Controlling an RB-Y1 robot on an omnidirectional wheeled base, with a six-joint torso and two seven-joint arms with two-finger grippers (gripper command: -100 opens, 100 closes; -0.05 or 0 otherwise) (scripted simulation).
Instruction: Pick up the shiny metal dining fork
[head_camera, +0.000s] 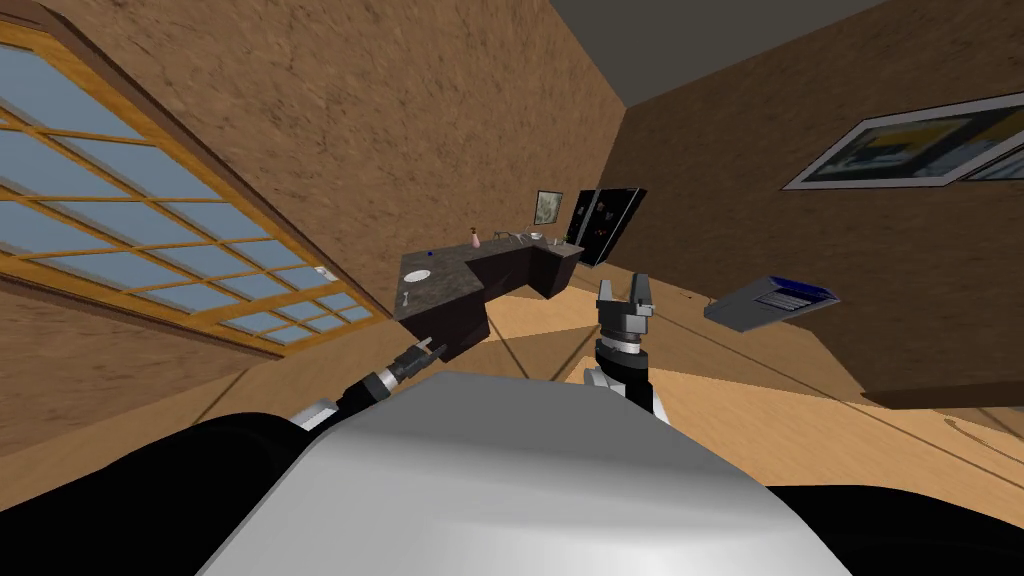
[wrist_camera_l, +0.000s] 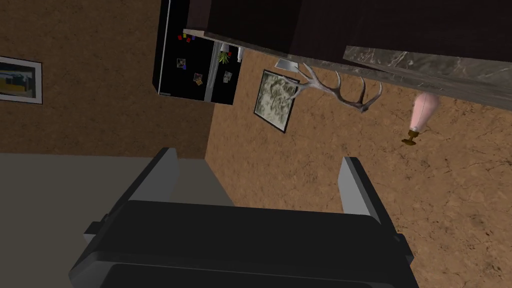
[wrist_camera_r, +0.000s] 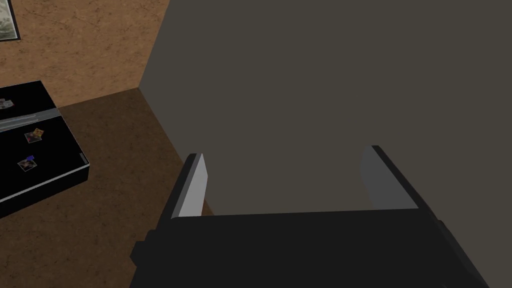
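In the head view, a dark L-shaped bench (head_camera: 470, 285) stands close ahead, along the left wall. The fork (head_camera: 406, 298) is a small pale sliver lying on its near left end, just near of a white plate (head_camera: 417, 274). A pink bottle (head_camera: 475, 239) stands further back on the bench. My left forearm stretches low and forward towards the bench's near corner. The left hand (head_camera: 428, 350) is short of the bench and apart from the fork. My right forearm stands upright, its hand (head_camera: 625, 293) raised to the right of the bench with the fingers spread.

In the left wrist view, the left hand (wrist_camera_l: 260, 180) is empty, its fingers (wrist_camera_l: 356, 186) apart. Beyond them are the bench's edge (wrist_camera_l: 425, 60), antlers (wrist_camera_l: 340, 90), the bottle (wrist_camera_l: 422, 112) and a black fridge (wrist_camera_l: 197, 65).

In the right wrist view, the right hand (wrist_camera_r: 287, 182) holds nothing and its fingers (wrist_camera_r: 196, 187) are apart.
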